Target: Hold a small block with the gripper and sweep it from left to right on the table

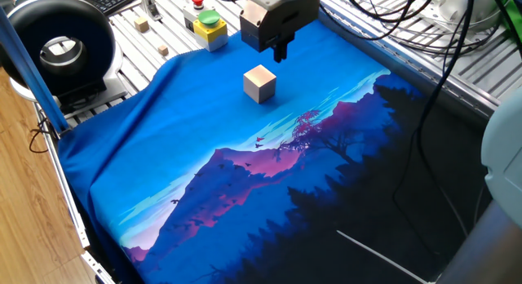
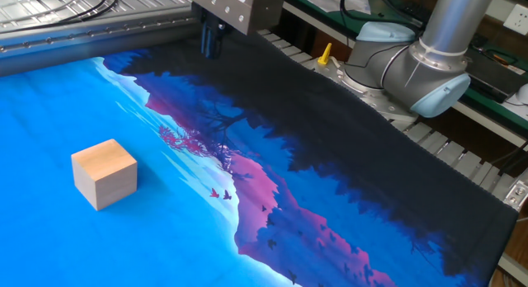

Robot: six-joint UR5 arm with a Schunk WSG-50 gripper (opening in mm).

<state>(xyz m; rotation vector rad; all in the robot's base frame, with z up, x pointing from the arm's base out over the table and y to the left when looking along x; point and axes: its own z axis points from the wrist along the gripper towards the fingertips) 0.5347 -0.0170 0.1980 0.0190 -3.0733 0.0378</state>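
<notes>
Right now your gripper hangs above the table, up and behind the block in the one fixed view, with clear air between its fingertips and the cube. Its fingers read as one dark stub below the boxy head, pressed close together with nothing between them; the other fixed view shows the same narrow pair at the top edge, well apart from the block.

You will find the block resting flat on the bright blue part of the cloth, upright, one corner turned toward the camera in the other fixed view. It sits on the sky side of the print, short of the purple mountains and the dark trees. Nothing touches it.

Behind the gripper, on the slatted metal surface, you can see a yellow box carrying a green button, and a red button on a separate box behind it. Two tiny wooden cubes lie on the slats, one near the top edge and one closer to the cloth. A black ring-shaped device stands at the left edge. In the other fixed view the arm's silver-grey joint sits beyond the far side of the cloth.
</notes>
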